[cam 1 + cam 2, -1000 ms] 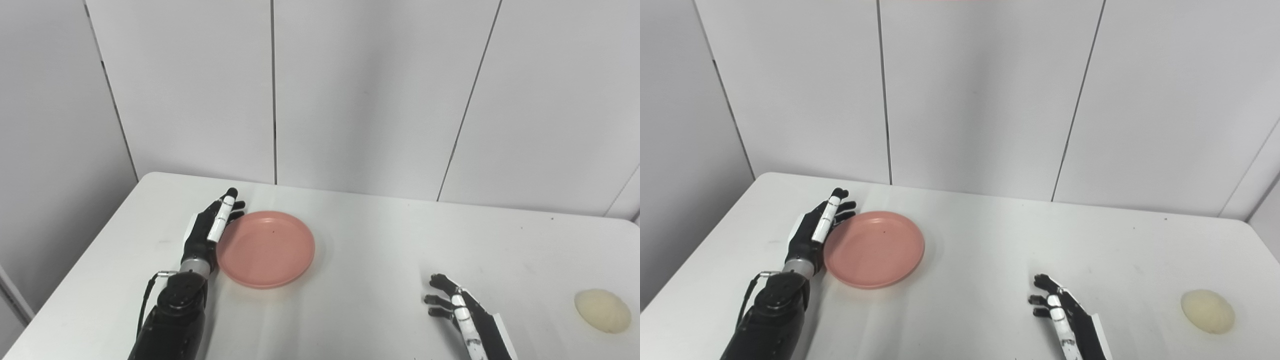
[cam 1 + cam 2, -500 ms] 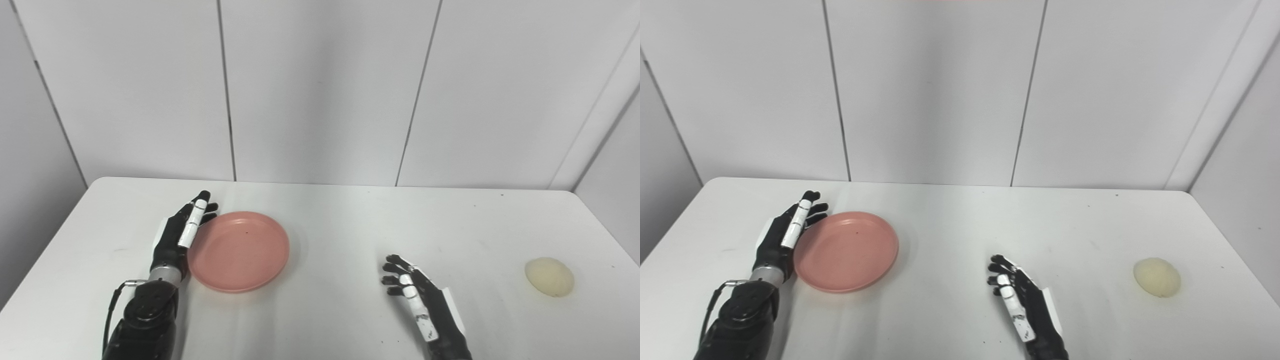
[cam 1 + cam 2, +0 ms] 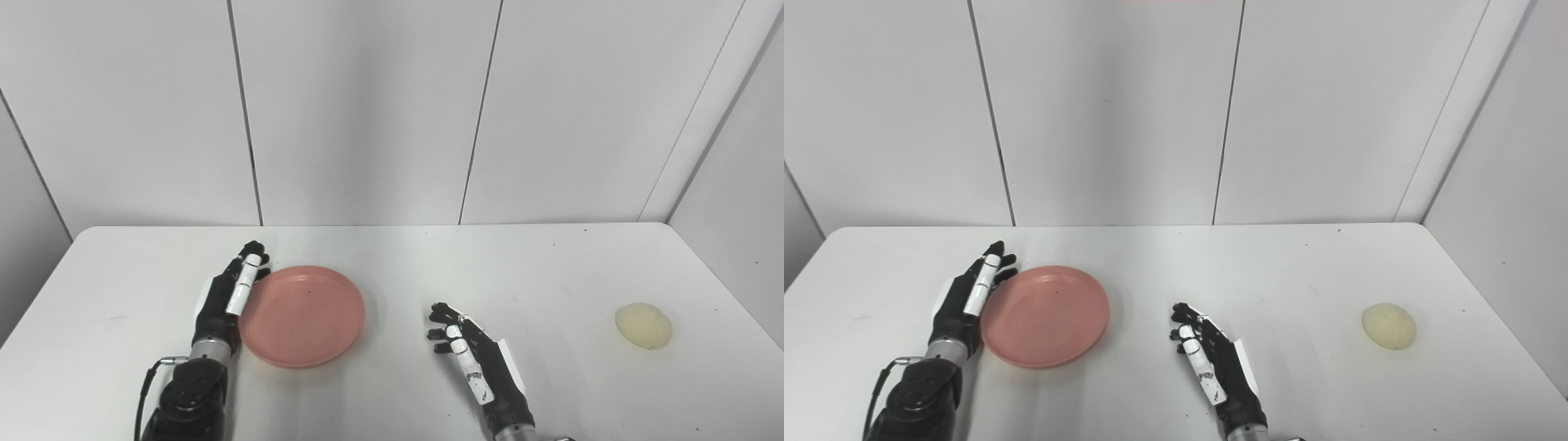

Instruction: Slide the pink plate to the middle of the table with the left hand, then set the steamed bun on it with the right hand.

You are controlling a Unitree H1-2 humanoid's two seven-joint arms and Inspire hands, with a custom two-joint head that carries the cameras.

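The left hand point(image 3: 228, 296) lies edge-on along the left rim of the pink plate point(image 3: 302, 315), its palm facing the plate and touching the rim, with the fingers point(image 3: 243, 284) stretched straight forward, close together and gripping nothing. Its dark forearm comes up from the bottom edge just left of the plate. The right hand point(image 3: 476, 355) hovers low over the white table point(image 3: 551, 269) near the middle, palm turned to the left, fingers slightly curled and spread apart, holding nothing. The plate sits flat on the left half of the table, with nothing on it. The steamed bun point(image 3: 643, 325), pale yellow and domed, rests on the table far to the right, well apart from the right hand and from the plate.
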